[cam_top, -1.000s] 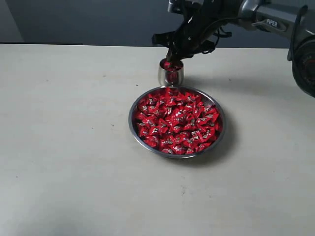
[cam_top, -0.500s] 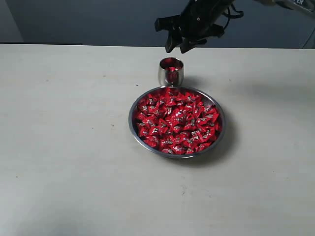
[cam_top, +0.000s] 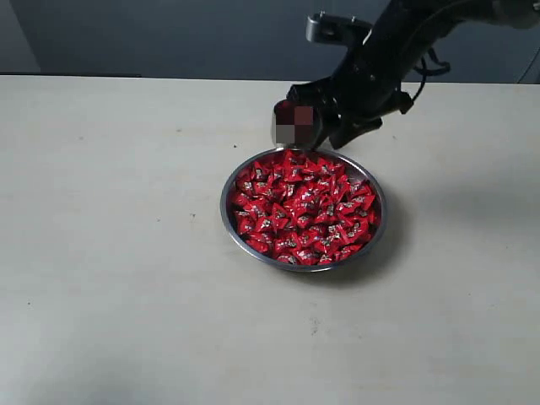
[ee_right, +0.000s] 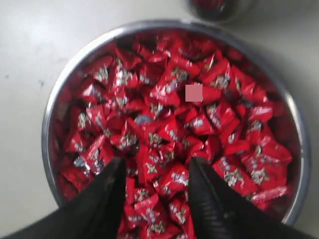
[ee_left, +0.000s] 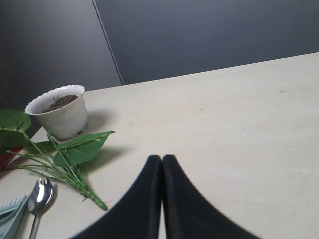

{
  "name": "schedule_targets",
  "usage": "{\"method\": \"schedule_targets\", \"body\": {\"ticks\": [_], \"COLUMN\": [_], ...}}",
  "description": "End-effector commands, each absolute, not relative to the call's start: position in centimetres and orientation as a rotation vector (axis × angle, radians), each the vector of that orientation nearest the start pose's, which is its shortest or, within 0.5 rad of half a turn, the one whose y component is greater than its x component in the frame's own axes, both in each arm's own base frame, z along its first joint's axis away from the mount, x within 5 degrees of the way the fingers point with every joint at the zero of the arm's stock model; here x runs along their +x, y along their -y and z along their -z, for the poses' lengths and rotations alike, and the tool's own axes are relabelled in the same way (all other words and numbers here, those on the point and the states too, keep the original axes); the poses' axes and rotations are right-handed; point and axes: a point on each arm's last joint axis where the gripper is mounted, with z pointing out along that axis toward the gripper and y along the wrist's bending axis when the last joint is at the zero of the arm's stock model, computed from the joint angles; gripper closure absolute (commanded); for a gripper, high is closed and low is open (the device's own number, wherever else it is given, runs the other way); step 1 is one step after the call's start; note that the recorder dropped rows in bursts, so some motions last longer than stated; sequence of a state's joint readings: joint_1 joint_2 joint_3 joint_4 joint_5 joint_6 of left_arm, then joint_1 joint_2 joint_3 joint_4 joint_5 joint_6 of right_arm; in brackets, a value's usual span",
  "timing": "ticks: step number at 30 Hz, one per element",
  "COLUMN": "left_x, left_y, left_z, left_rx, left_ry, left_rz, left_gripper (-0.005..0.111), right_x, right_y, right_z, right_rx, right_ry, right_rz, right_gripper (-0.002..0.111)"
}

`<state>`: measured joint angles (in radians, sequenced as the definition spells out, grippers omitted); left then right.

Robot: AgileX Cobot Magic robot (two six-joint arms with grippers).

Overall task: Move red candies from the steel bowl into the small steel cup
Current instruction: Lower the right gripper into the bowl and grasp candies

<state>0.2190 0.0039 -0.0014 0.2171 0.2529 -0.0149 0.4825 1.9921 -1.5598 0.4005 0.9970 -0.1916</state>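
Arm blk, silver cap nr wrist; gripper fingers blk, tapered.

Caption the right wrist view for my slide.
Open right pincer above the steel bowl of red candies, small steel cup beside the bowl.

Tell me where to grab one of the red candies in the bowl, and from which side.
Pinch a top-lying candy across its puffy middle, not its thin crinkled edges. Come straight down from above: the candies lie packed edge to edge inside the bowl, so no side is free, and the open right claw hangs right over them.
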Motion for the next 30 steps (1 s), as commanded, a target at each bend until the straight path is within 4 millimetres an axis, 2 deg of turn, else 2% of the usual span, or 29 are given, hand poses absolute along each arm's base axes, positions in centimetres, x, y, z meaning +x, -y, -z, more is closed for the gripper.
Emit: {"method": "schedule_targets", "body": {"ticks": [1,4,6,14,18,24,30], "left_x": [5.3,5.3,5.3,5.3,5.3,5.3,5.3], "left_y": [-1.7,-1.7,-1.7,-1.7,-1.7,-1.7,-1.7], "left_z": [-19.2,-19.2,-19.2,-19.2,-19.2,-19.2,-19.2], "left_rx": [-0.056,-0.056,-0.056,-0.056,-0.056,-0.056,-0.056], "left_ry": [-1.731,-1.731,-1.731,-1.731,-1.731,-1.731,-1.731], "left_rz": [-0.351,-0.351,-0.351,-0.351,-0.351,-0.351,-0.351], "left_gripper": [0.106,0.106,0.106,0.106,0.106,0.106,0.106], "right_x": [33.6,32.9,32.8,32.9,32.3,32.1,32.5], "right_y": [-21.1,-20.8,-20.8,-21.0,-22.4,-24.5,-24.5], "right_z": [-20.2,-19.0,-18.8,-18.2,-16.8,-16.1,-15.0], "right_rx": [-0.744,-0.743,-0.738,-0.717,-0.790,-0.837,-0.798], "right_ry": [-2.866,-2.899,-2.901,-2.905,-2.919,-2.811,-2.818], "right_rz": [-0.597,-0.604,-0.613,-0.629,-0.610,-0.523,-0.464], "right_gripper": [0.063,0.050,0.047,0.049,0.049,0.049,0.049]}}
